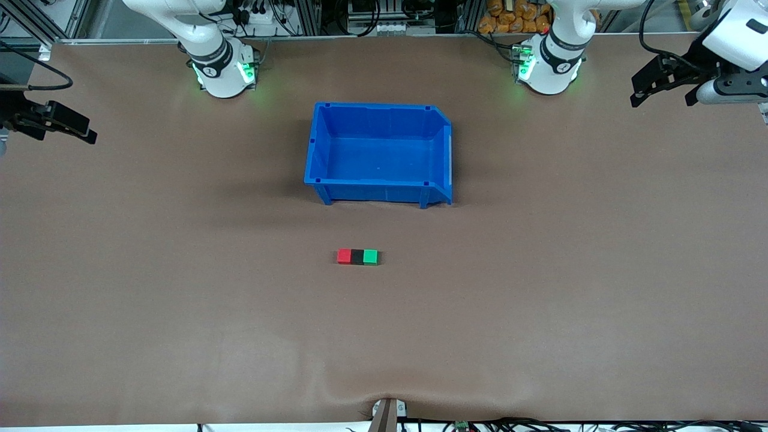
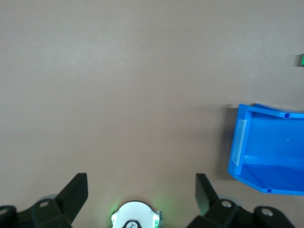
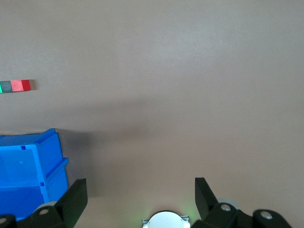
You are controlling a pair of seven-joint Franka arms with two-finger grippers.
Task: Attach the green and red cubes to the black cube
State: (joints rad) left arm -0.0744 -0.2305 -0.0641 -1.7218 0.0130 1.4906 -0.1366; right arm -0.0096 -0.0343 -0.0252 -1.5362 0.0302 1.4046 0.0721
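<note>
The three cubes are being seen in one tight row on the brown table (image 1: 180,312), nearer to the front camera than the blue bin (image 1: 378,114): the red cube (image 1: 344,256) is sitting at the end toward the right arm, the black cube (image 1: 357,257) is sitting in the middle, and the green cube (image 1: 371,257) is sitting at the end toward the left arm, each coloured one touching the black one as far as can be told. By the look of it, the joining is being treated as done, so the step in hand is judged to be a matter of leaving the row alone; it is being done well if both arms are being kept high and wide, with nothing being swept across the middle of the table where the row could be knocked apart. If a final check were wanted, the seams would best be looked at rather than prodded. The left gripper (image 1: 663,84) is being held up over the table's edge at the left arm's end, its fingers spread wide with nothing between them. The right gripper (image 1: 69,126) is being held likewise over the right arm's end, jaws parted and empty. In both wrist views bare table, a part of the bin and a part of the cube row are being seen. Both arms are being parked, waiting.
</note>
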